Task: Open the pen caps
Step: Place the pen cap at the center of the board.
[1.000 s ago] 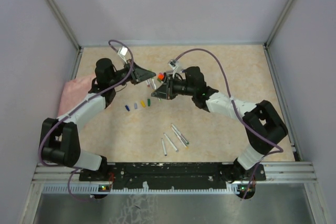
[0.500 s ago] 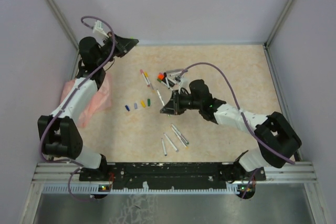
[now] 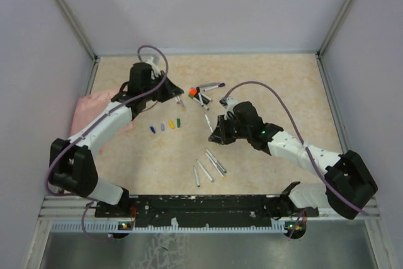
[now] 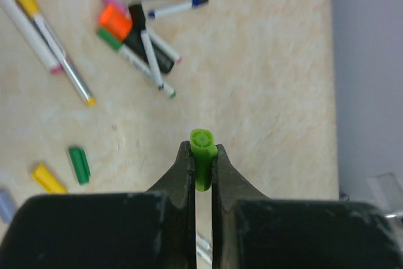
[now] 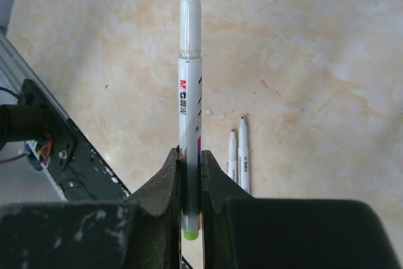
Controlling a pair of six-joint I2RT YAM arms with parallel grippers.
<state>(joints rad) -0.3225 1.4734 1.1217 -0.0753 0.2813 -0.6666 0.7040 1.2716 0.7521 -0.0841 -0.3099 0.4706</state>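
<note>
1. Four bare barrels lay loose at lower centre of the overhead frame.
2. My right pincer was clamped on a white pen, whose uncapped tip pointed at the frame's top edge.
3. Four loose caps sat in a row left of centre.
4. My left pincer was clamped on a light-green cap.
5. Beyond it, at upper left, lay a heap of pens.
6. A pink cloth lay at the overhead frame's left edge.

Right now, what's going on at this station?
Mid pen-uncapping. The left gripper pinches a light green cap; the right gripper holds an uncapped white pen. Four removed caps lie in a row on the table, a few bare pens near the front, and a pile of pens waits farther back.
</note>
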